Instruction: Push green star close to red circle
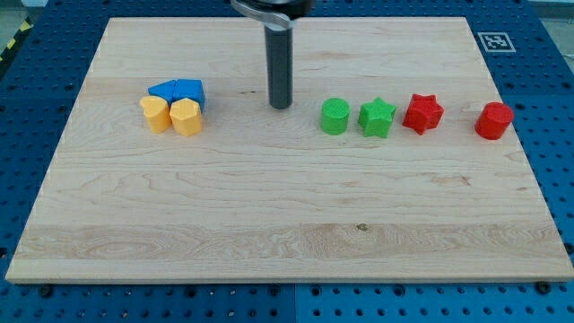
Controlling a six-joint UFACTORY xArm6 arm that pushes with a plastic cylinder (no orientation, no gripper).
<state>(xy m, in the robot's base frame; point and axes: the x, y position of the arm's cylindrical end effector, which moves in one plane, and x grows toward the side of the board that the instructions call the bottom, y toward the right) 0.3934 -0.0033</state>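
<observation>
Tip (281, 105) bare, no gripper to open or close, touching nothing, just to the view's left of green circle (335, 117). Green star (378, 117) next in the row, then red star (422, 113), red circle (493, 120) at far right. Best approach probably around green circle, then steering green star past red star rather than ploughing the whole row rightward.

Row, view's left to right — tip (281, 105), green circle (335, 117), green star (378, 117), red star (422, 114), red circle (493, 120); blue (178, 91) and yellow (171, 116) blocks clustered far left.
</observation>
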